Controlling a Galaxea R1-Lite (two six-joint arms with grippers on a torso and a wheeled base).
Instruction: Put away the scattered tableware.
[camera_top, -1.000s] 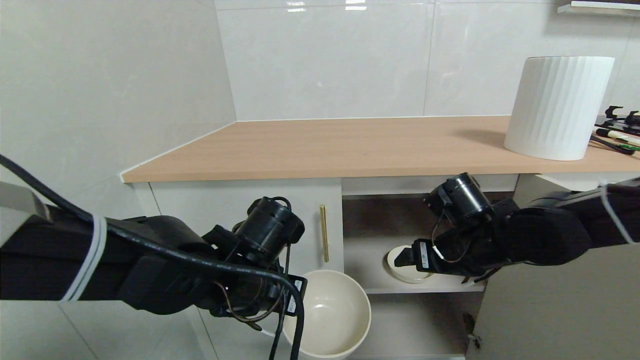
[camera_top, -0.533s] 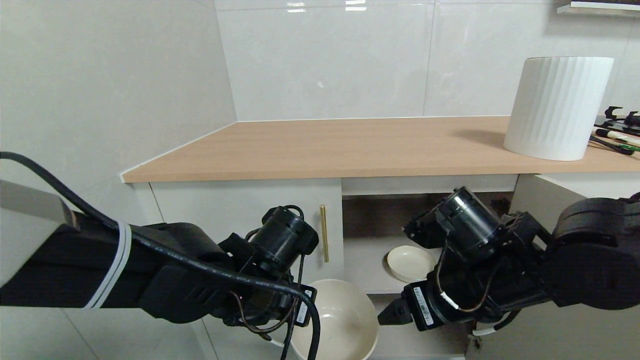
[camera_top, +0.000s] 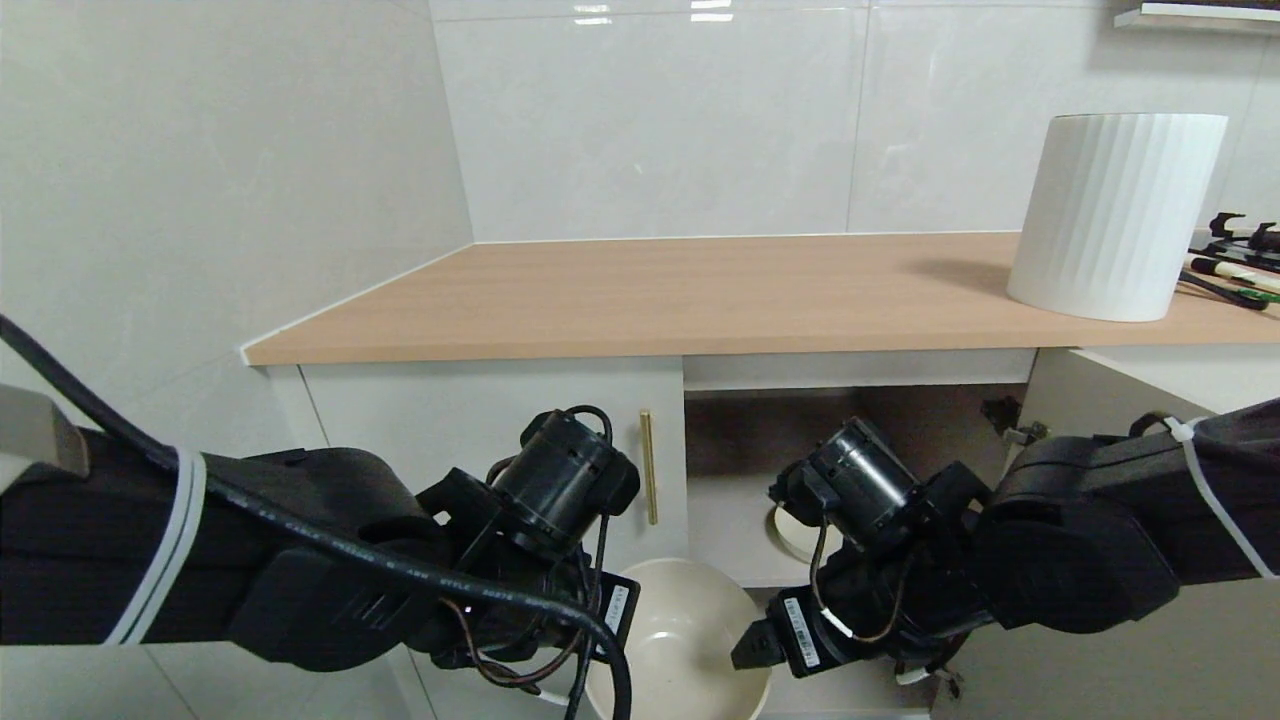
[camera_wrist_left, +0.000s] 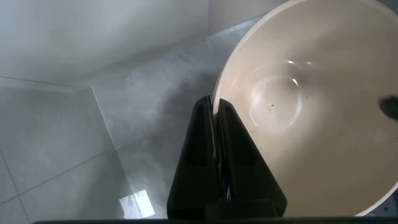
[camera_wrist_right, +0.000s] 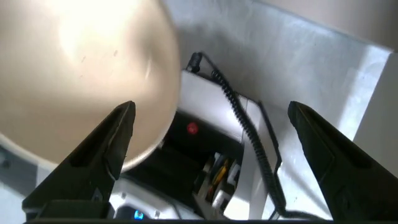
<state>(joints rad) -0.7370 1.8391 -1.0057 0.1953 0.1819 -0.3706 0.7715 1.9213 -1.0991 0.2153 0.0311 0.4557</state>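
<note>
Fingers of your left gripper (camera_wrist_left: 216, 109) are pressed together on the rim of the cream bowl (camera_wrist_left: 305, 106), one inside and one outside. They hold it low in front of the open cupboard (camera_top: 760, 430), below the wooden countertop (camera_top: 650, 295). Your right gripper (camera_wrist_right: 208, 121) is spread wide with nothing between its fingers, and in the head view its tip sits just beside the bowl's right-hand rim. You can see a small cream dish (camera_top: 783, 535) on the cupboard shelf, partly behind the right arm. A white ribbed container (camera_top: 1115, 215) stands on the countertop, well apart.
</note>
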